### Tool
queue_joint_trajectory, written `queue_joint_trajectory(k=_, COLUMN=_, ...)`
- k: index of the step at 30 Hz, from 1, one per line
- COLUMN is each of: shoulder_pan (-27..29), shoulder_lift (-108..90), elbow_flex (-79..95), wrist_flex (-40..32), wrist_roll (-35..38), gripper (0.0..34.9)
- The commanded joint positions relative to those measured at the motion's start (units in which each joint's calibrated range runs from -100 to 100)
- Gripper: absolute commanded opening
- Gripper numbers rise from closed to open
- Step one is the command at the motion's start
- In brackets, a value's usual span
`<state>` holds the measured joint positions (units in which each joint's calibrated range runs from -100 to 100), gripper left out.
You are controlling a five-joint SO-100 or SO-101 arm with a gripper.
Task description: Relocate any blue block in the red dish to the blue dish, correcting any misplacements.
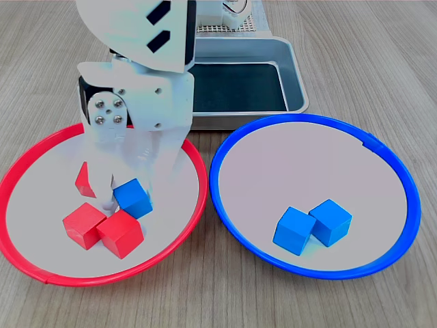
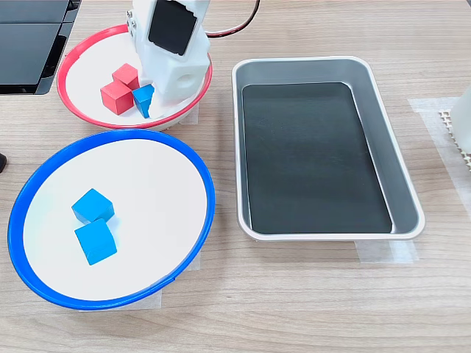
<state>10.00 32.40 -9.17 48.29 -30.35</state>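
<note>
The gripper [image 1: 121, 195] stands partly open around the blue block [image 1: 132, 198] in the red dish [image 1: 193, 205], and a crooked squeeze might bump the red blocks [image 1: 102, 229] beside the jaws.

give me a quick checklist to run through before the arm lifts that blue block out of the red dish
1. Target found: ok. One blue block sits in the red dish.
2. Gripper at the block: ok, its white fingers reach down beside it in the first exterior view.
3. Grip shut on the block: cannot tell, the arm body hides the far side.
4. Neighbours clear: not ok. A red cube sits right against the block and could get dragged.
5. Drop spot free: ok. The blue dish holds only two blue cubes toward the first exterior view's lower right.
6. Path between dishes: ok, nothing stands between them.
</note>
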Motion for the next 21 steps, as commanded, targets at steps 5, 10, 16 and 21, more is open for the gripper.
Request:
queue_joint_trajectory(k=5, shoulder_pan=-1.2, shoulder_lift=1.0, elbow_flex=-1.5, wrist_flex=-0.7, wrist_roll=-0.4, gripper=12.2)
queue_joint_trajectory(k=10, shoulder_pan=-0.9, shoulder_lift=1.6, elbow_flex=-2.3, wrist_flex=-0.5, wrist_roll=-0.2, gripper=8.9)
queue_joint_trajectory(k=16, shoulder_pan=-0.8, shoulder_lift=1.1, elbow_flex=-2.3, wrist_flex=0.7, wrist_roll=-0.3, gripper=3.5)
queue_joint_trajectory(k=21, shoulder_pan=-1.3, shoulder_lift=-3.4, elbow_flex=-0.6, wrist_flex=2.6, wrist_roll=0.5, gripper=0.4)
